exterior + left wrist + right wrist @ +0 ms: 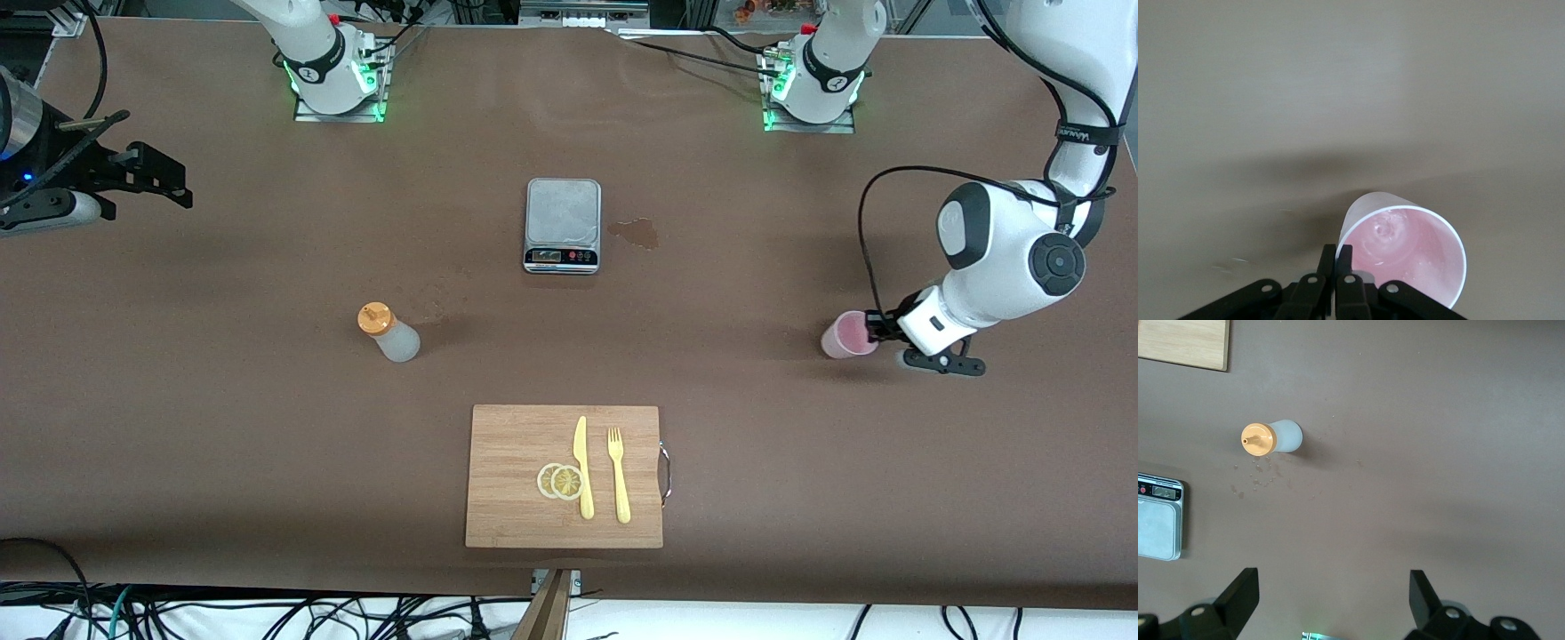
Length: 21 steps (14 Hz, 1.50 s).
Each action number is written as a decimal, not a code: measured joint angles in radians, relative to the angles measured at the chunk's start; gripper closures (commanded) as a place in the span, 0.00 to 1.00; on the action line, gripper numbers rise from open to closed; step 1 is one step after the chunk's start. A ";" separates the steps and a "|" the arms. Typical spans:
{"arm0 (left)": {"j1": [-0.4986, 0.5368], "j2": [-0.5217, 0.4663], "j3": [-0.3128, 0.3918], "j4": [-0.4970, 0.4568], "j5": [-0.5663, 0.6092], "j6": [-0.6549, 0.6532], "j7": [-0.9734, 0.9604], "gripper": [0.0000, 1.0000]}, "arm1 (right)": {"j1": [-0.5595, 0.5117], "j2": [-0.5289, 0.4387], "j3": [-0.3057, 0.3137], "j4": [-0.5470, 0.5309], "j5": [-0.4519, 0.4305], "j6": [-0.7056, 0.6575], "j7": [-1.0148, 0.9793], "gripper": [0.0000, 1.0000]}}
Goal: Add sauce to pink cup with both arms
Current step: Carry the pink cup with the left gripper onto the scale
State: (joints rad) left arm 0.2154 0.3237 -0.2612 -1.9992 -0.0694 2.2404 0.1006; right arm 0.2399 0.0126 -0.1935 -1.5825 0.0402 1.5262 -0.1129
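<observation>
The left claw (1335,267) is pinching the pink cup (1405,257) by its thin rim — lifting could tip it. The right claw (1331,600) is hanging spread, waiting well apart from the sauce bottle (388,333).

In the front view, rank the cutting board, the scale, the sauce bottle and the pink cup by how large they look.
1. cutting board
2. scale
3. sauce bottle and pink cup: they look about alike, so I won't rank them.
</observation>
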 measured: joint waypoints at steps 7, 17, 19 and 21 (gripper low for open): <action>-0.036 -0.051 -0.446 0.004 -0.007 -0.030 -0.625 1.00 | -0.004 0.002 -0.005 0.000 0.000 0.000 0.000 0.00; -0.384 0.043 -0.470 -0.093 0.137 0.168 -1.145 1.00 | -0.017 0.010 -0.007 0.000 -0.001 0.000 0.000 0.00; -0.409 0.090 -0.470 -0.094 0.264 0.192 -1.275 1.00 | -0.017 0.010 -0.007 0.000 -0.001 0.000 -0.001 0.00; -0.419 0.104 -0.473 -0.087 0.321 0.220 -1.355 0.49 | -0.017 0.010 -0.007 0.000 -0.001 -0.001 -0.007 0.00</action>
State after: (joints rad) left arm -0.2039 0.4273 -0.7344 -2.0862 0.2520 2.4599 -1.2545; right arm 0.2232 0.0223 -0.2005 -1.5822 0.0392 1.5256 -0.1198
